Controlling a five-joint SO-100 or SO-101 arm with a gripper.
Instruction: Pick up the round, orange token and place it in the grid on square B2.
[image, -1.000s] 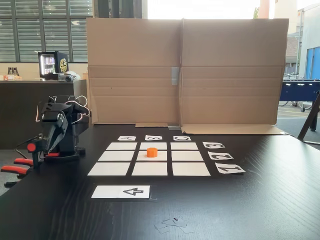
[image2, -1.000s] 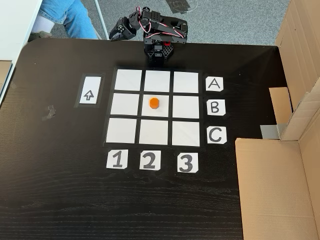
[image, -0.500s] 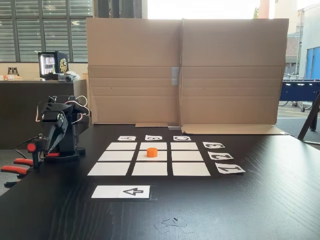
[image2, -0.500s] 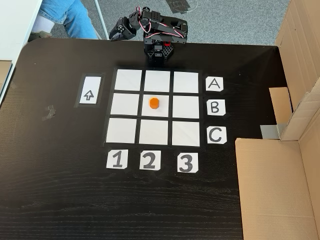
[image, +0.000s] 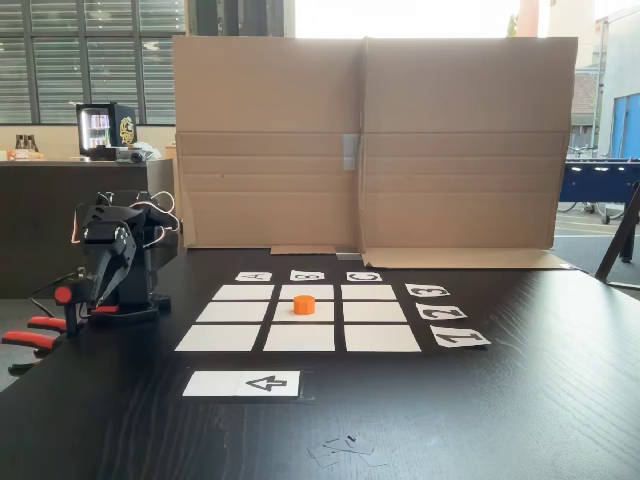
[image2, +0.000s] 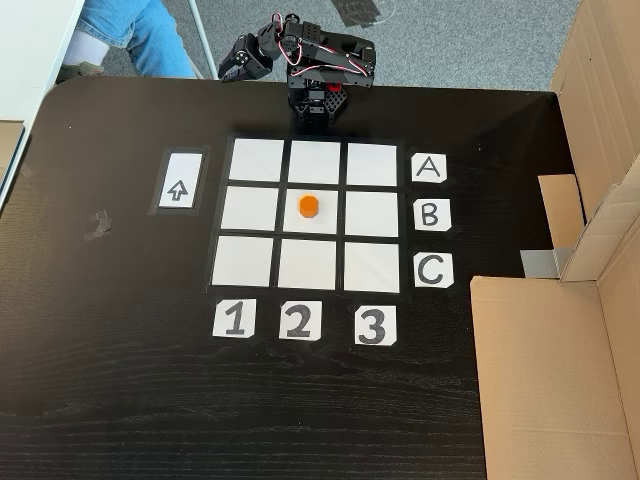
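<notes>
The token (image2: 308, 206) sits upright on square B2 (image2: 326, 222), the centre cell of the grid (image2: 258, 160), a little toward the A row, touching nothing else. The arm (image2: 318, 70) is folded at the table (image2: 120, 380) edge beyond the A row, well apart from the token; whether its jaws are clenched or released cannot be told.

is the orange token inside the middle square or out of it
Inside. In both fixed views the token sits flat on the centre square of the grid, white paper showing all around it.
</notes>
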